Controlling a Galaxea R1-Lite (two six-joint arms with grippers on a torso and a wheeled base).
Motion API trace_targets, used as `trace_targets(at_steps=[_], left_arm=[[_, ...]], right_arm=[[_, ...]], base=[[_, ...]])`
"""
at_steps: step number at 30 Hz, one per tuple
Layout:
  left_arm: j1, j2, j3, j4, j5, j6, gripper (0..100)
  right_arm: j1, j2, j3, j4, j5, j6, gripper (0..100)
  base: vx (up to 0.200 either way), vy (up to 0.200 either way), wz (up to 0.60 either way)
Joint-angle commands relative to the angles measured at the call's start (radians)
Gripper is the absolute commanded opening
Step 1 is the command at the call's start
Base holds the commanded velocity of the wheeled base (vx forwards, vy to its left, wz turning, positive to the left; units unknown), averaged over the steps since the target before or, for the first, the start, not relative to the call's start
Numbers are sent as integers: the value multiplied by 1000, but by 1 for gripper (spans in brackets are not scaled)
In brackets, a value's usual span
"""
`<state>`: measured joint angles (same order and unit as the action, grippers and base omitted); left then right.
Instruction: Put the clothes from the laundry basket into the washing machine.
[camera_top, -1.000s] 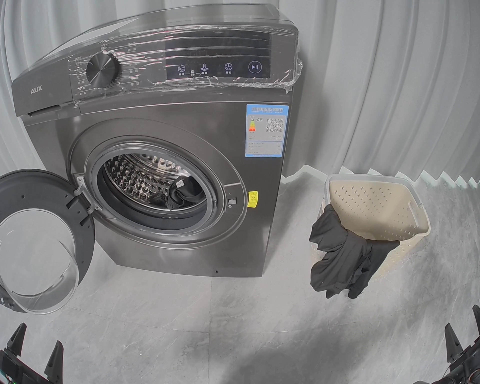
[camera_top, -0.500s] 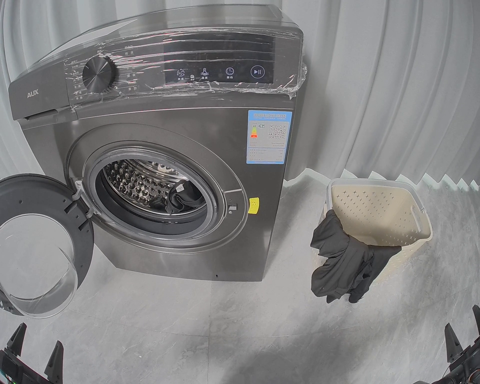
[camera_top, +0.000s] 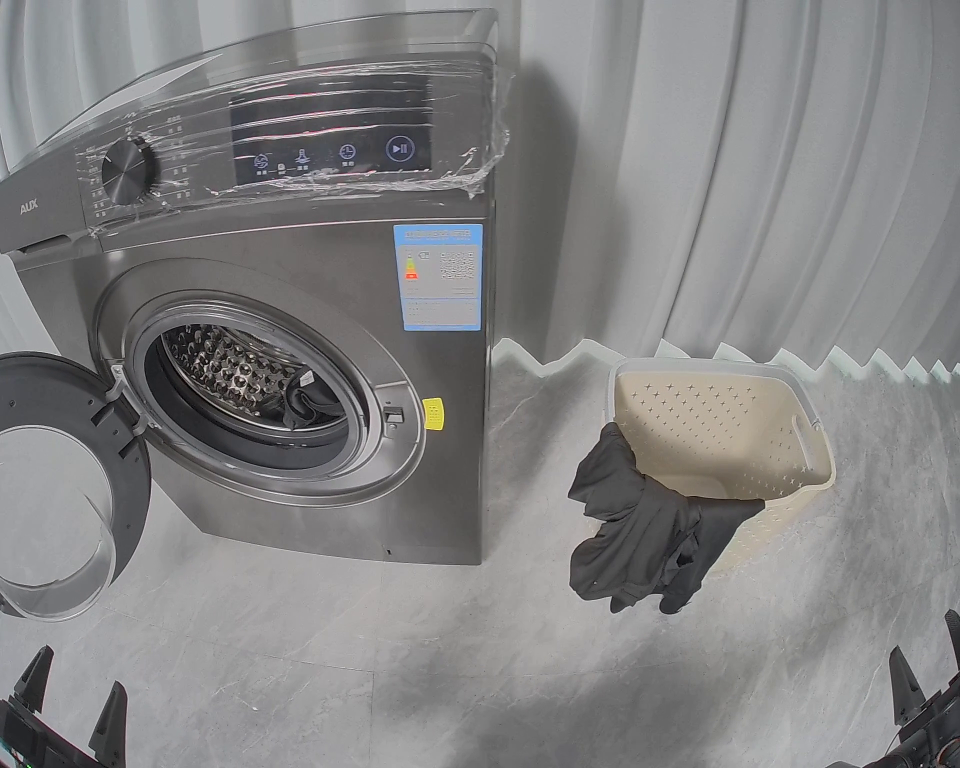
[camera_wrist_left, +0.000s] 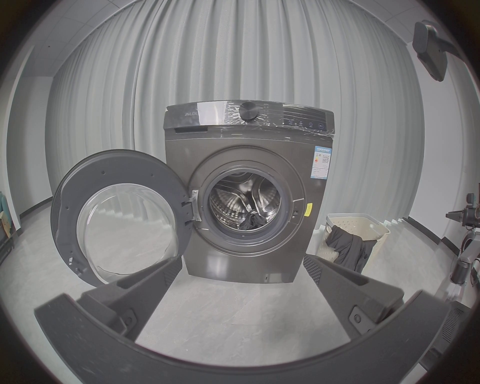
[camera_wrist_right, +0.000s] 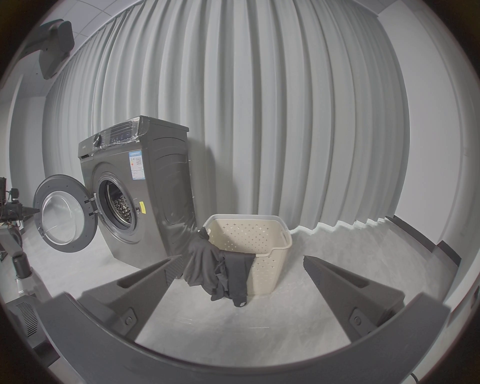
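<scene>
The grey washing machine (camera_top: 300, 240) stands at the left with its round door (camera_top: 60, 480) swung open to the left. A dark garment (camera_top: 305, 405) lies inside the drum. On the floor to the right sits the cream laundry basket (camera_top: 800, 400), and dark clothes (camera_top: 640, 535) hang over its near left rim. My left gripper (camera_top: 78, 675) is low at the bottom left, open and holding nothing. At the bottom right my right gripper (camera_top: 925, 640) is open too. Both are well short of the basket. In the right wrist view the clothes (camera_wrist_right: 215, 270) and basket (camera_wrist_right: 265, 240) lie ahead between the fingers (camera_wrist_right: 150, 285).
A pale pleated curtain (camera_top: 760, 160) hangs behind the machine and basket. The grey tiled floor (camera_top: 400, 640) stretches bare between me, the machine and the basket. The open door juts into the floor space at the left. Some dark equipment (camera_wrist_left: 467, 235) stands off to one side.
The whole head view has shifted, so machine and basket sit further left in the picture: I have moved to the right. Both grippers have moved along with me and stay open.
</scene>
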<state>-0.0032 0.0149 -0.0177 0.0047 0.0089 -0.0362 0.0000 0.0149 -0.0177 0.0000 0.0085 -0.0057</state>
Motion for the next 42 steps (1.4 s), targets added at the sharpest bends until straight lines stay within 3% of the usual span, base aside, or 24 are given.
trace_targets(at_steps=[1, 19, 37, 38, 42], left_arm=[[0, -15, 16, -2, 0, -1, 100], [0, -15, 16, 0, 0, 4, 100], [0, -15, 16, -2, -3, 15, 100], [0, -15, 16, -2, -3, 15, 100], [0, -15, 16, -2, -3, 16, 100]], right_arm=[[0, -15, 16, 0, 1, 0, 100], [0, -15, 16, 0, 1, 0, 100], [-2, -15, 13, -17, 8, 0, 100], [-2, -15, -19, -31, 11, 1, 100], [5, 92, -298, 25, 56, 3, 100]], base=[[0, -200, 0], [0, -200, 0], [0, 0, 0], [0, 0, 0], [0, 0, 0]])
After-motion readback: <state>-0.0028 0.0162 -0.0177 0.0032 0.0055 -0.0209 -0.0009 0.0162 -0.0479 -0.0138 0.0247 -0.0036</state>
